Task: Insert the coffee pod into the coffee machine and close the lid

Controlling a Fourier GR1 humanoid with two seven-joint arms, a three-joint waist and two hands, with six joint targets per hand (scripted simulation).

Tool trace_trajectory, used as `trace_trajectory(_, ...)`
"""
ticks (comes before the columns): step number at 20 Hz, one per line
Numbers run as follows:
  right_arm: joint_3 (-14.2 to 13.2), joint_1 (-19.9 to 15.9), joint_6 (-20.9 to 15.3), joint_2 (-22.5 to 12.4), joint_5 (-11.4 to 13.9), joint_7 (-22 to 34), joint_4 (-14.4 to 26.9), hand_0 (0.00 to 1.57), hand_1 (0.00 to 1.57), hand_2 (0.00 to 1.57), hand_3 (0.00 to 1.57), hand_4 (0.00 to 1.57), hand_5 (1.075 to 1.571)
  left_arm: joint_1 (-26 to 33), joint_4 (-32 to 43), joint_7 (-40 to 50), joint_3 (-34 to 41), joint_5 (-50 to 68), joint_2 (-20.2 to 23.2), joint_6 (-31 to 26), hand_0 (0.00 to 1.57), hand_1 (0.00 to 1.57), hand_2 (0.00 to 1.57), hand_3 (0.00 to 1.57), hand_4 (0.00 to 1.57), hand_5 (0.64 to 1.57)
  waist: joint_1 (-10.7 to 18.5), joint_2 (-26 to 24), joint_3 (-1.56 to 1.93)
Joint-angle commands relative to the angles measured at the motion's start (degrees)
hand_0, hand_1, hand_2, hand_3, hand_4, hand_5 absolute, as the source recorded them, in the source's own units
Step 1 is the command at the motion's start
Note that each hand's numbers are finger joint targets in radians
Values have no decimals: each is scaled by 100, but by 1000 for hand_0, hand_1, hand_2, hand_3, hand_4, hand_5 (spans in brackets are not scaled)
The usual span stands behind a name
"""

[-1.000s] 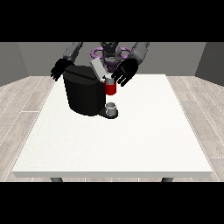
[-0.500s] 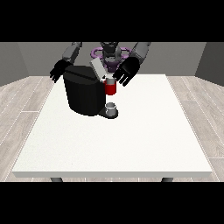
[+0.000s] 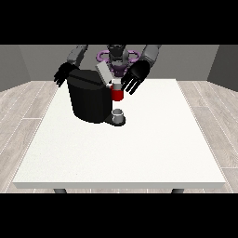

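**Still hovering: both hands stay close around the coffee machine**

Little differs from half a second ago. The black, boxy coffee machine (image 3: pixel 89 100) stands on the large white desk (image 3: pixel 139 148) toward its far side, its grey lid (image 3: pixel 103 73) tilted up and open. A red thing at the machine (image 3: pixel 117 94) shows at the front, above a small grey cup-like thing (image 3: pixel 118 114) on the machine's base; I cannot tell whether that grey thing is the pod. The black hand at the view's right (image 3: pixel 135 76) hangs just beside the lid and the red thing, fingers spread and straight, holding nothing, in nearly the same place as before. The black hand at the view's left (image 3: pixel 62 74) shows behind the machine's far corner, fingers relaxed and empty, likewise barely shifted.
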Motion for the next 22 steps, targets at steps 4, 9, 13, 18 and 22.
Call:
trace_trajectory(4,-12,-60,-158,-21,44,371,-87,0,0,0,0,375,1571,263,56,-110,-223,-267,-82,-3,0,0,0,0,0,1571,62,-128,-12)
trace_trajectory(9,-107,-28,-5,-99,-23,90,191,0,0,0,0,344,1571,91,-66,65,-184,-222,-177,-256,0,0,0,0,0,1571,182,-282,-9)
trace_trajectory(13,70,306,-46,167,53,-378,264,0,0,0,0,424,1571,136,-85,249,-66,-193,-234,-162,0,0,0,0,0,1571,168,-360,-10)
trace_trajectory(18,-275,265,16,-29,-180,-207,550,0,0,0,0,381,1571,357,-311,214,-210,-277,-394,-242,0,0,0,0,0,1571,490,-621,-9)
trace_trajectory(22,-392,609,163,-158,-252,-410,692,0,0,0,0,387,1571,547,-380,328,132,179,-614,-431,0,0,0,0,0,1571,671,-1016,-8)
